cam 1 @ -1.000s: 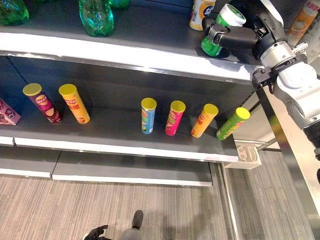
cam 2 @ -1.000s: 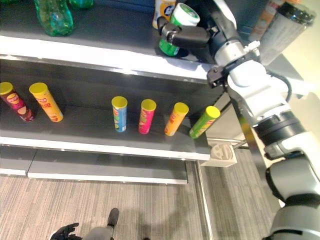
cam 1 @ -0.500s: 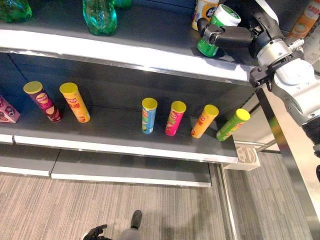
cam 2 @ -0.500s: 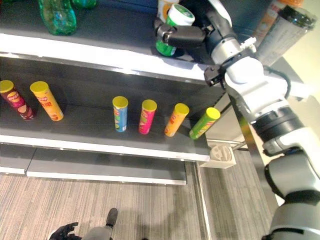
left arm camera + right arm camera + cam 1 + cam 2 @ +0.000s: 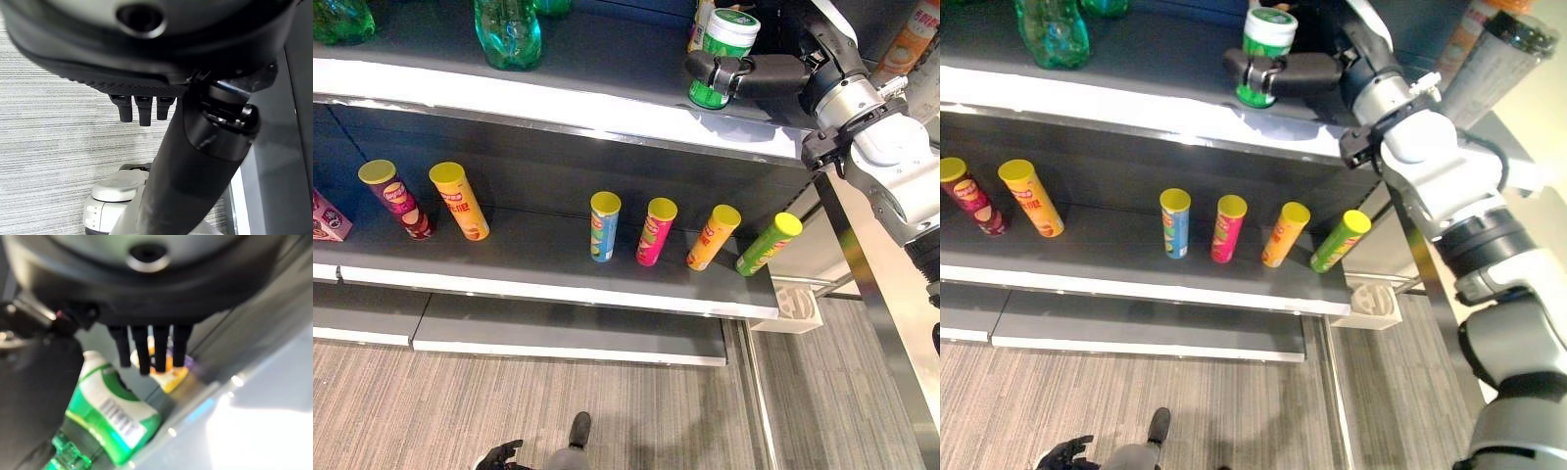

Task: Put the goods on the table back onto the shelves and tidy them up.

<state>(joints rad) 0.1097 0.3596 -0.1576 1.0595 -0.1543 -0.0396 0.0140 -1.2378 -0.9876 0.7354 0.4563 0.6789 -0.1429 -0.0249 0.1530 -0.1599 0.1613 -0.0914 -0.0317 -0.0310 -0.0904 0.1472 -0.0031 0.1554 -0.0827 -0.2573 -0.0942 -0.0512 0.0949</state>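
A green can with a white lid (image 5: 722, 39) stands upright near the front edge of the top shelf (image 5: 558, 98), towards its right end. My right hand (image 5: 754, 73) reaches in from the right. Its thumb lies straight across the front of the can, past the can's left side, and the fingers are hidden behind it. In the right wrist view the can (image 5: 112, 416) sits between the thumb and the straight fingers (image 5: 156, 352). My left hand (image 5: 499, 455) hangs low over the floor with relaxed fingers and holds nothing.
A white and yellow container (image 5: 702, 20) stands just behind the can. Green bottles (image 5: 507, 34) stand further left on the top shelf. Several chip tubes (image 5: 604, 225) lean on the middle shelf, beside a pink box (image 5: 325, 220). A white basket (image 5: 798, 304) sits by the right end of the shelves.
The can moved left along the top shelf and went from tilted to upright. The right hand's fingers straightened from a curl round it.
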